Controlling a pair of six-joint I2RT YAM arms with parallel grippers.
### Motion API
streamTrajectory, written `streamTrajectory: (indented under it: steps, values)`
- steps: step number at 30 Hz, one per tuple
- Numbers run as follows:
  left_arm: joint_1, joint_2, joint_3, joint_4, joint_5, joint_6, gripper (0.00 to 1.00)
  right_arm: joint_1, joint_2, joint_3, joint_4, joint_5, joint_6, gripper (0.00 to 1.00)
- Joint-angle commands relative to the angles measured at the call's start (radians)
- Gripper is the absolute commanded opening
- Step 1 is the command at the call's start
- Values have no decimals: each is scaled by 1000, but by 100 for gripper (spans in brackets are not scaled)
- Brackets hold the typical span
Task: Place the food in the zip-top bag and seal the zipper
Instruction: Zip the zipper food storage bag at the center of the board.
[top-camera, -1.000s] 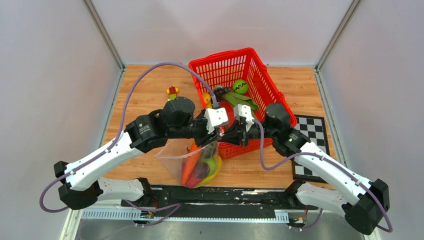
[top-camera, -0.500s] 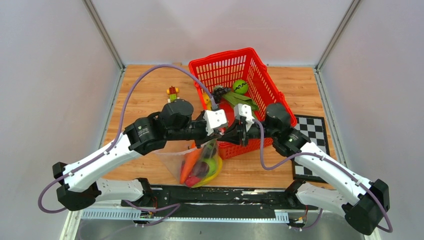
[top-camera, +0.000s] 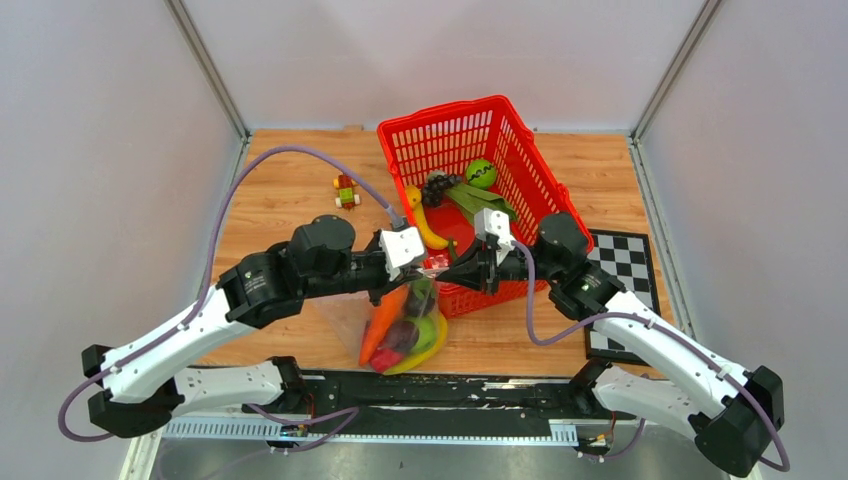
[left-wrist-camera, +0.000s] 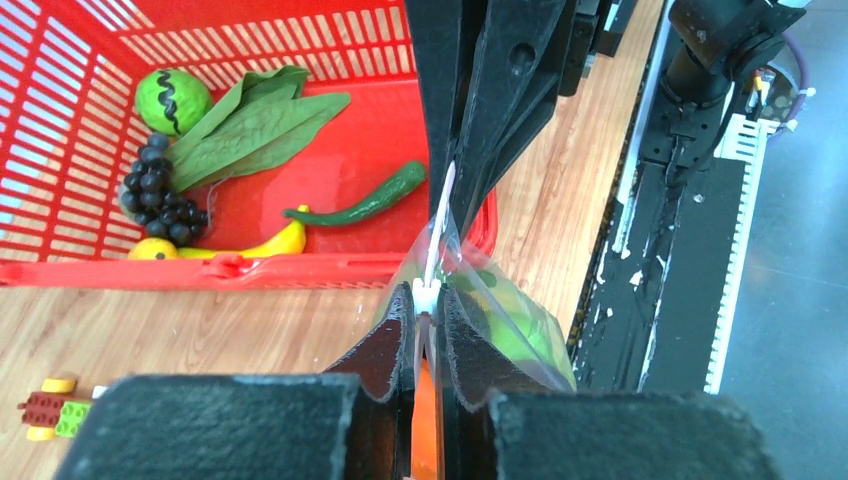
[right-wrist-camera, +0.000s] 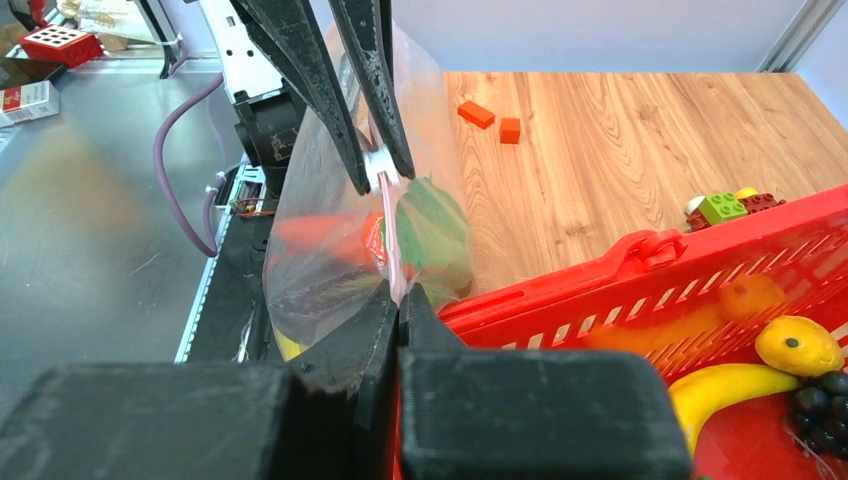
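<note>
Below both grippers in the overhead view hangs the zip-top bag with the food inside. Its zipper is stretched between the left gripper and the right gripper, and the red basket stands just beyond them.

From the left wrist, the left gripper is pinched tight on the zipper, which runs straight ahead into the right gripper's closed tips.

From the right wrist, the right gripper is clamped on the zipper, and the bag sags beneath to its left.

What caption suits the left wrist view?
Jaws shut, the left gripper and right gripper pinch the pink zipper of the zip-top bag beside the red basket.
</note>
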Motion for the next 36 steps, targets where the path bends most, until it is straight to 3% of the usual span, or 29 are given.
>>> streamTrajectory:
  steps: [1,14,15,17,21,22,29,36]
  values:
    - [1,-74,-17,-56,-83,-27,7,-7,-37,-9,59,24,23,0]
    - [1,-204,-76,-96,-145,-84,3,-6,-32,47,2,15,31,2]
    - [1,-203,-75,-82,-130,-88,2,-6,-17,68,-26,-12,30,9]
    - [2,-192,-69,-57,-93,-90,1,-3,14,121,-98,-40,23,34]
    - [1,-153,-50,-36,-48,-83,0,2,70,223,-224,-68,-31,71]
    - [1,-144,-44,-34,-44,-81,0,4,79,246,-239,-68,-43,74]
    - [2,-132,-32,-17,-32,-84,0,21,147,335,-352,-96,-156,77]
    - [1,-141,-37,-9,-43,-94,0,57,210,380,-383,-113,-213,65]
